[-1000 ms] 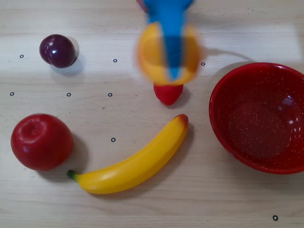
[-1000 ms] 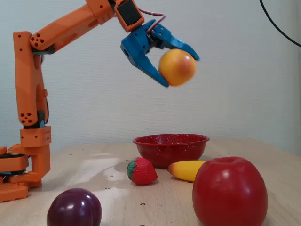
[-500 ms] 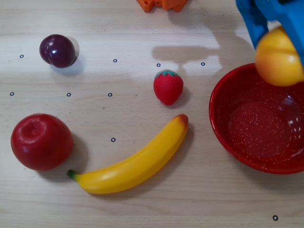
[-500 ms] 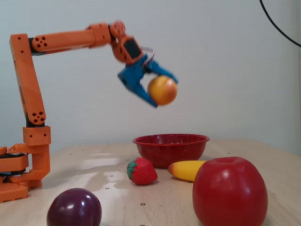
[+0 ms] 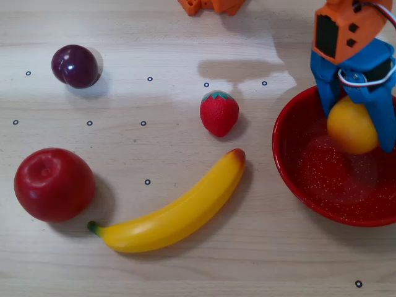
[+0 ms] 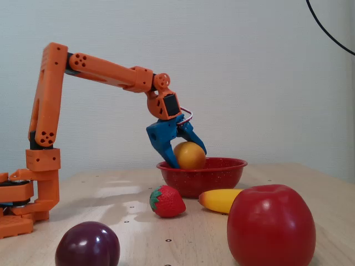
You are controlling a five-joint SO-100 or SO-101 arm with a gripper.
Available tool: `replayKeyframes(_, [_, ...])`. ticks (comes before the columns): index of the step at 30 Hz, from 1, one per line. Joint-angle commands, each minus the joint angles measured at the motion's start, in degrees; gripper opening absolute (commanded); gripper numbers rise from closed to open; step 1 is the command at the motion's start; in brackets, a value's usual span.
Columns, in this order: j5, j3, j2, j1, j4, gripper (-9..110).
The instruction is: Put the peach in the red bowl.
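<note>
The peach (image 5: pixel 351 127) is a glossy yellow-orange ball held between the blue fingers of my gripper (image 5: pixel 357 124). It hangs over the left part of the red bowl (image 5: pixel 297 176), whose inside has fine white speckles. In the fixed view the peach (image 6: pixel 189 155) sits in the gripper (image 6: pixel 188 158) just above the bowl's rim (image 6: pixel 222 165), partly below it. The jaws are closed around the peach.
A strawberry (image 5: pixel 219 113) lies left of the bowl, a banana (image 5: pixel 176 213) in front of it. A big red apple (image 5: pixel 54 184) sits at the lower left and a dark plum (image 5: pixel 75 65) at the upper left. The arm's orange base (image 6: pixel 25 205) stands at the far left.
</note>
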Motion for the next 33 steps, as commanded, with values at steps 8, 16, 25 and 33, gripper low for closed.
replayKeyframes(8, [-0.26, -8.79, 3.78, -3.43, 3.69, 49])
replayKeyframes(16, [-3.08, -13.45, 6.77, -4.22, 4.57, 34])
replayKeyframes(25, [-6.77, -12.57, 17.67, -8.35, 4.92, 0])
replayKeyframes(33, [-10.9, -5.19, 29.62, -15.21, 9.14, 0])
